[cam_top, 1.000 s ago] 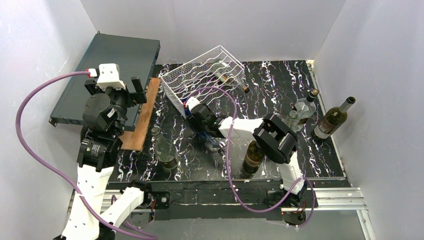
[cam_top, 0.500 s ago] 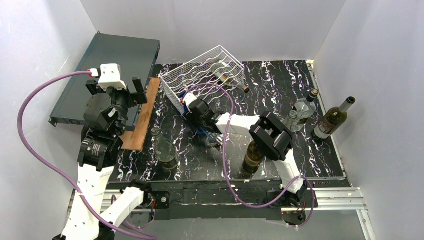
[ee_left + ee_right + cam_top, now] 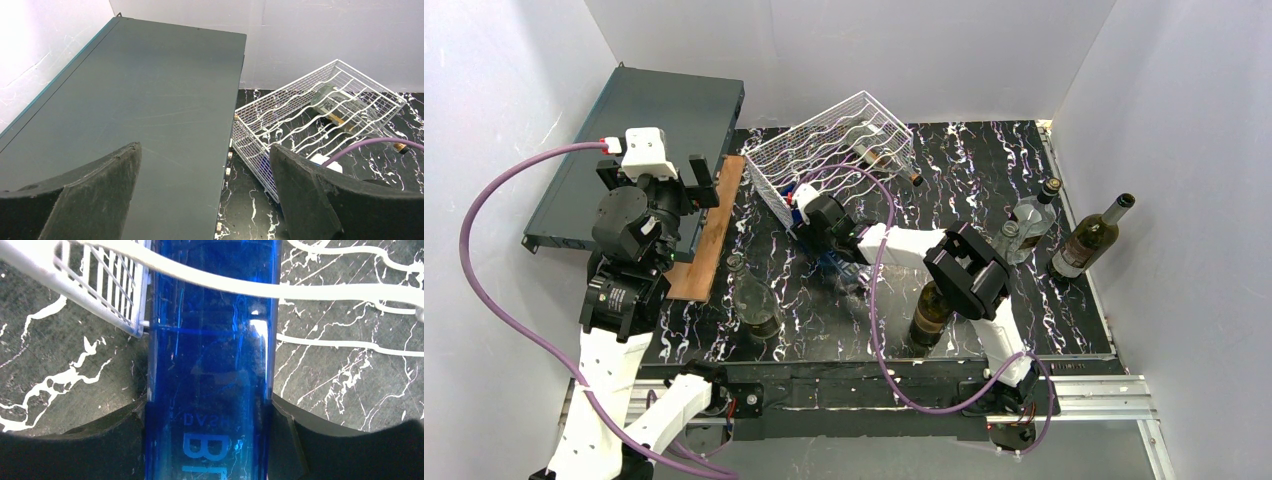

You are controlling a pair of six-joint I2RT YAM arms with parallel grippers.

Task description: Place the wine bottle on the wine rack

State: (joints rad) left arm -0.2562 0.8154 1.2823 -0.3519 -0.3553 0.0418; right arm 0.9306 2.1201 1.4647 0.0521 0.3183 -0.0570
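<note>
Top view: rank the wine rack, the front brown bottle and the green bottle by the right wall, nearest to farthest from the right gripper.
1. wine rack, rear centre, right at the right gripper.
2. brown bottle, front, beside the arm.
3. green bottle, far right.

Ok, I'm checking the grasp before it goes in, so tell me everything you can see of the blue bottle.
The blue bottle is translucent, deep blue and glossy, apparently glass, with a straight cylindrical body and pale lettering cut off at the picture's edge. The right gripper is opening around it, with a finger on either side. It points away from the wrist toward the wine rack; one white rack wire crosses over its far part, and the rack's corner sits against its side. Neck and cap are out of view.
</note>
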